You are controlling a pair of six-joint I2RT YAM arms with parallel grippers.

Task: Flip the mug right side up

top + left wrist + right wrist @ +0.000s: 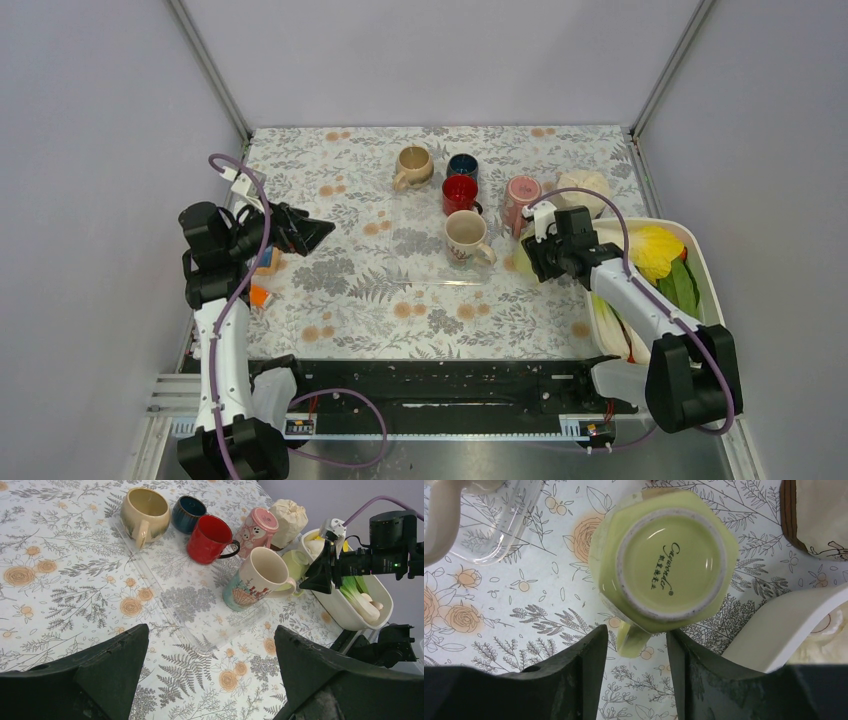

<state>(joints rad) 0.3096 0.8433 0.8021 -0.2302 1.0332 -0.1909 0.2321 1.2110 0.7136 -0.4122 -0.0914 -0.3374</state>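
A floral-patterned table (400, 300) carries a cluster of cups on a clear plastic tray (200, 630): a tan glazed mug (413, 165), a dark blue cup (462, 164), a red mug (459, 192) and a tall cream mug with a painted picture (466, 236). A pink cup with a cartoon face (521, 197) stands just beyond the tray. A cream paper-wrapped bundle (585, 188) sits beside it. A white plastic bin (700, 262) holding leafy greens and leeks lies along the right edge of the table.

The pale green ceramic mug (671, 555) stands on the table off the tray, between the tall cream mug and the white bin, with the pink cup just behind it. The bin's rim runs close along one side of it and the tray's corner lies near the other. It is mouth down, its unglazed foot ring and printed maker's mark facing up, so its long axis is vertical. Its handle (631, 642) points toward the right end effector (635, 632). That end effector hangs over the mug with its fingers spread apart, one on either side of the handle, gripping nothing.

The left end effector (210, 630) is raised at the left side of the table, well apart from the cups, fingers wide and released.
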